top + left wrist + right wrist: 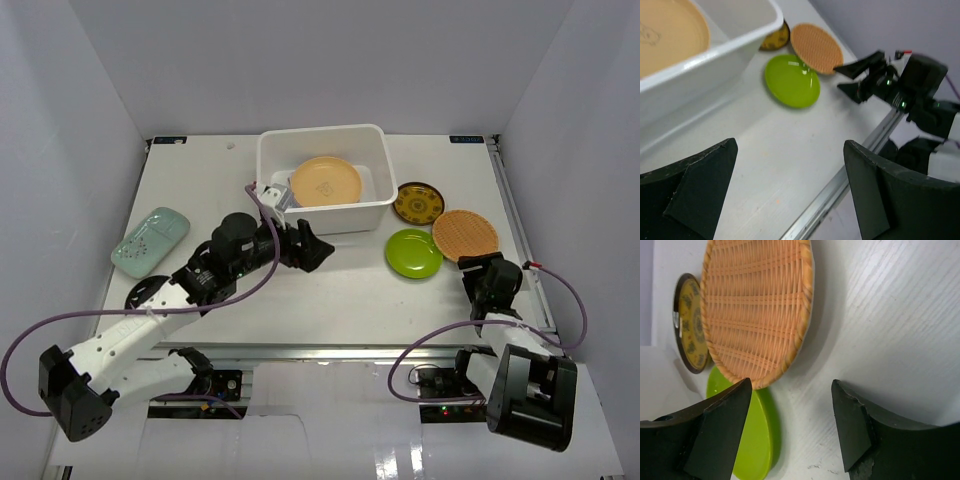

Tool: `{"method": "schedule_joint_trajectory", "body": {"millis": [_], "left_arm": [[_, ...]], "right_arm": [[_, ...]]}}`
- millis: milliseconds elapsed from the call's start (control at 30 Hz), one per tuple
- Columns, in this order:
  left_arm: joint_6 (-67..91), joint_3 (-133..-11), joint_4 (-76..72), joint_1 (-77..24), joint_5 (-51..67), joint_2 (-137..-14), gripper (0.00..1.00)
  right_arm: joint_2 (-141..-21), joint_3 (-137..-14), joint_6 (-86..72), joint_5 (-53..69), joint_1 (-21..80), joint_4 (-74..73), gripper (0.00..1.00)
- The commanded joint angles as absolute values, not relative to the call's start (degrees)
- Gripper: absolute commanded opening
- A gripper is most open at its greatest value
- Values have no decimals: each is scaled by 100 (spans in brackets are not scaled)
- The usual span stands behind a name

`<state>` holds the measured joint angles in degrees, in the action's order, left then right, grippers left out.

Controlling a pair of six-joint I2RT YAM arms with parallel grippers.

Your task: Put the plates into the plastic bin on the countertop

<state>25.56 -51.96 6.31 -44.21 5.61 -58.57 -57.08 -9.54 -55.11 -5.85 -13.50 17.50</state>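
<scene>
**A:** Where does the job stand?

**B:** One round tan plate [325, 182] lies flat in the white rectangular plastic bin [322, 131] at the far side of the white worktop [340, 290]. The left end effector [318, 250] hangs just beside the bin's near wall, fingers spread wide with nothing between them. I'd say that side is between plates.

**A:** And the right?

**B:** The right end effector [790, 425] is close over the worktop at the near edge of the round ribbed orange plate [757, 305]. Its fingers are apart and empty, and they aren't touching the plate. That looks like the next pick. The plate lies flat, and its rim meets or overlaps the lime green round plate [765, 435]; I can't tell which. So one finger probably has to get under the rim without dragging the green plate along, and then the plate is carried across to the bin.

**A:** What else is waiting?

**B:** The dark round plate with the yellow pattern [690, 325] is just beyond those two. The oblong mint-green plate [150, 240] is well apart from them, at the left side.

**A:** Anything unclear?

**B:** A black round plate [143, 291] seems to lie by the left arm, half hidden by it. There is a pale grey shape [281, 196] at the bin's left end, beside the tan plate, and I can't identify it. Whether anything sits beneath the tan plate can't be told either.
</scene>
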Motion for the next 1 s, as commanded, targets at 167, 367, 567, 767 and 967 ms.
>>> {"method": "schedule_joint_trajectory", "body": {"millis": [167, 367, 567, 767, 967], "left_arm": [[1320, -4694, 1405, -4421, 1196, -4834, 98], [1213, -4175, 1239, -4421, 993, -4544, 98], [1108, -4184, 1327, -4421, 932, -4623, 98], [1081, -4192, 1389, -4421, 844, -4597, 98], [1090, -4184, 1415, -4421, 756, -4579, 98]], "right_arm": [[-6713, -606, -6749, -659, -1424, 3558, 62], [-6830, -492, -7058, -984, -1450, 4025, 39], [-6268, -483, -6803, -1248, -1529, 4061, 11], [-5450, -457, -6495, -951, -1687, 4052, 8], [-4369, -763, -6188, -634, -1740, 3666, 8]]}}
